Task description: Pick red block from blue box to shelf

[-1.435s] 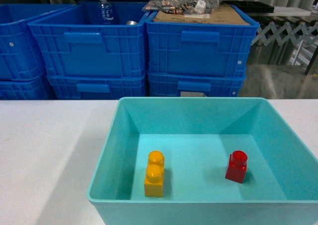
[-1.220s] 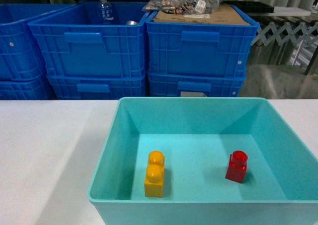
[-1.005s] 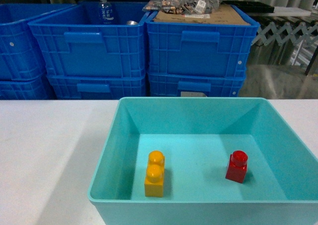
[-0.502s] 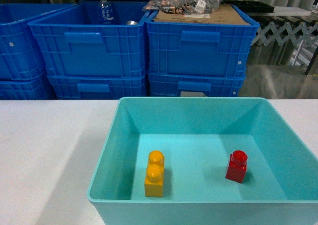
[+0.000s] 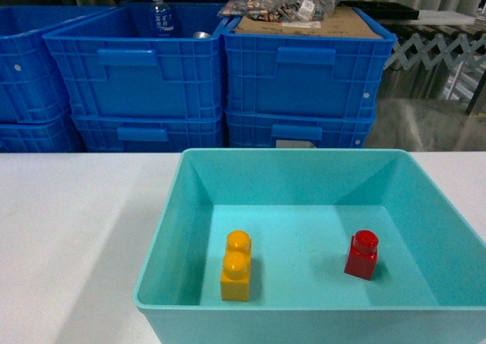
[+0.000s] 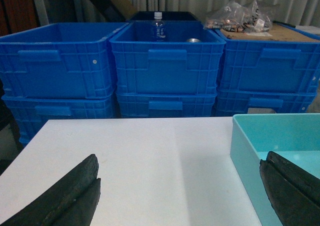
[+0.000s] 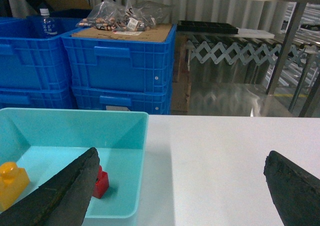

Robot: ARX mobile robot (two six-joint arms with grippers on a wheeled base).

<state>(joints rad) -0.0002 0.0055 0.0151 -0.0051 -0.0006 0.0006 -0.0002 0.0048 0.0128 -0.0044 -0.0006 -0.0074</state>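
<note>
The red block (image 5: 361, 254) is sitting upright on the floor of the blue box (image 5: 304, 164), toward its right side, well apart from the yellow brick (image 5: 236, 266) on the left. The box is resting on the white counter (image 5: 76, 230), with dark blue crates (image 5: 205, 71) stacked behind. The left hand (image 6: 180, 196) and right hand (image 7: 185, 191) are both hovering spread wide, grasping nothing

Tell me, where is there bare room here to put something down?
The white table lies bare left of the blue box, up to the stacked blue crates behind. Inside the box, the floor between the yellow brick and the red block is open. The crates are crowded.
</note>
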